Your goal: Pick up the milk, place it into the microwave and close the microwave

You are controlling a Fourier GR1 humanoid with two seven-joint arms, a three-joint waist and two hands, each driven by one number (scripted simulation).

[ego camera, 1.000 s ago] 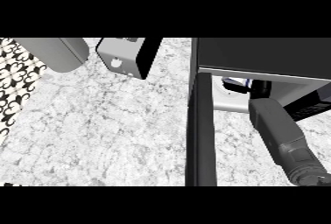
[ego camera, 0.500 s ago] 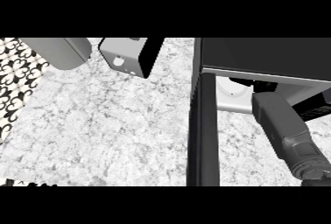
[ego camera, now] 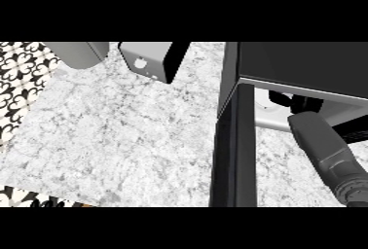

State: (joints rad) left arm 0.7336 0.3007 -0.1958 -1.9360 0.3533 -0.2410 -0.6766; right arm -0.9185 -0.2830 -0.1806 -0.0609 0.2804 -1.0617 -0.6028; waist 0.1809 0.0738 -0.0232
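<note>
The microwave [ego camera: 302, 63] stands at the right, its dark top facing me. Its open door [ego camera: 236, 146] shows edge-on as a black upright bar. My right forearm [ego camera: 327, 151] reaches from the lower right into the opening, above the pale inner floor [ego camera: 267, 120]. Of my right hand [ego camera: 298, 103] only black parts show under the microwave's top edge. A small white shape, probably the milk [ego camera: 266, 97], sits just left of the hand inside the opening. Most of it is hidden, and I cannot tell whether the hand holds it. My left hand is out of view.
A grey box-shaped appliance [ego camera: 147, 59] and a grey rounded container [ego camera: 78, 51] stand at the back of the marble counter [ego camera: 122, 136]. Black-and-white patterned tiles [ego camera: 18, 82] run along the left. The counter's front edge [ego camera: 64, 197] shows at the lower left.
The microwave and its door have slid to the right in the view. The blue-marked carton seen inside a second ago shows now only as a white sliver. The forearm has hardly moved.
</note>
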